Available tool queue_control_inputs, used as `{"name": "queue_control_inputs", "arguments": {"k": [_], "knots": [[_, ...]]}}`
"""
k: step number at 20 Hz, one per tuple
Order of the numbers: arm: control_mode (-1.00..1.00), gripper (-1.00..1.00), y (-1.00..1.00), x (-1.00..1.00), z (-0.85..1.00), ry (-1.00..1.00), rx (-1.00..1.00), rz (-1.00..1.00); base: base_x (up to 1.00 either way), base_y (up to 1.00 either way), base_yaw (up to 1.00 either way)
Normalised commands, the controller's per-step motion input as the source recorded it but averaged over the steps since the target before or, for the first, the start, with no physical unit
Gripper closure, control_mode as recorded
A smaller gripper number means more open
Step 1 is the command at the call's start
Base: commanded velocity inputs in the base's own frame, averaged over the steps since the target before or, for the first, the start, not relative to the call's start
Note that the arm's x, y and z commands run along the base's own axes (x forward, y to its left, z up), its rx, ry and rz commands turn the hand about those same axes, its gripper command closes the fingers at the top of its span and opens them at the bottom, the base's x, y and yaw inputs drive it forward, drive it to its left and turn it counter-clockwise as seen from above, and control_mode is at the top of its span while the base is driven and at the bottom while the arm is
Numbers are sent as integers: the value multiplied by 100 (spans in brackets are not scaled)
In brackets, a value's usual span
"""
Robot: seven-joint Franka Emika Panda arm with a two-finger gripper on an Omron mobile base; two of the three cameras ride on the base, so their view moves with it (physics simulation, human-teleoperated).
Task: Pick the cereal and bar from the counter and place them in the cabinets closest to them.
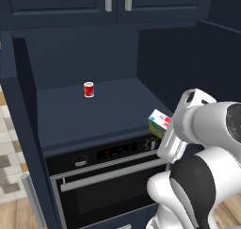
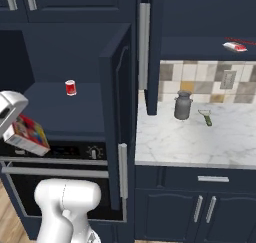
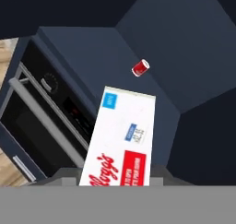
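Hand view puts the cereal box (image 3: 120, 140) nearest of all, its white side panel rising from between the fingers, so the gripper (image 1: 164, 131) is clamped on it; the fingertips themselves show on either side of the box. The left base view and right base view both show that box held tilted in the air, just in front of the black oven (image 1: 101, 176) and at the front lip of the open shelf (image 1: 84, 112) of the tall navy cabinet (image 2: 117, 112). Further in, one red can (image 1: 89, 89) with a white band stands alone on that shelf, well apart from the box. Judging by this, the cereal is picked but not yet set down. Beyond the cabinet door, the marble counter (image 2: 200, 142) carries one grey metal jug (image 2: 183, 105) and one small green-handled tool (image 2: 206, 117), probably a peeler. Farthest, one red-and-white bar (image 2: 234, 47) seems to lie already on the wall cabinet's shelf, so that half looks done.
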Motion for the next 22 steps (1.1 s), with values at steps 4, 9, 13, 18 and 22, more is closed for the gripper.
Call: {"name": "queue_control_inputs", "arguments": {"k": [4, 9, 13, 18, 22], "knots": [[-100, 100, -2, 0, 30, -7, 16, 0, 0, 0, 0], [-100, 100, -4, -2, 21, -4, 20, 0, 0, 0, 0], [-100, 100, -3, 0, 12, -1, 18, 0, 0, 0, 0], [-100, 100, 6, 7, -1, 0, 6, 0, 0, 0, 0], [-100, 100, 14, 35, -1, 1, 16, -8, 0, 0, 0]]}}
